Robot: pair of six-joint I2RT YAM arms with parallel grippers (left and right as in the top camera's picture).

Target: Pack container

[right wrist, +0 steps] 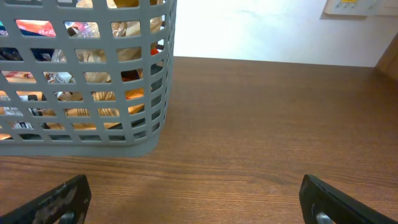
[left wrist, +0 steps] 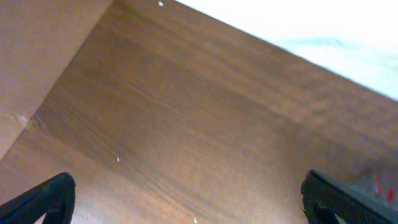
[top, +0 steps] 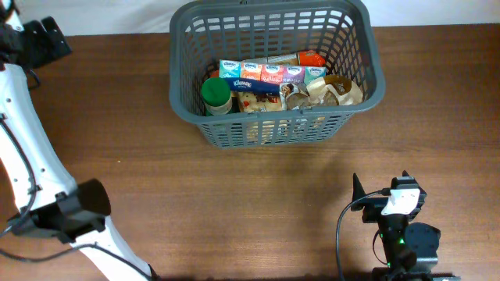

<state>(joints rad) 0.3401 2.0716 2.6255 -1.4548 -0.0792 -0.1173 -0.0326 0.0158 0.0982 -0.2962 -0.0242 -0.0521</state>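
Note:
The container (top: 269, 129), a dark grey lattice basket, stands at the back middle of the table. It holds a green-lidded jar (top: 216, 93), a row of Kleenex tissue packs (top: 262, 74), a red-capped bottle (top: 305, 58) and brown snack bags (top: 336, 90). My left gripper (top: 45, 39) is at the far back left, open and empty over bare wood in the left wrist view (left wrist: 186, 194). My right gripper (top: 380, 185) is near the front right, open and empty (right wrist: 193, 194), in front of and to the right of the container (right wrist: 87, 138).
The brown wooden table (top: 258, 203) ends at a white wall strip (top: 101, 12) along the back. The left arm's white links (top: 23, 148) run down the left side. The right arm's base (top: 406, 242) sits at the front right.

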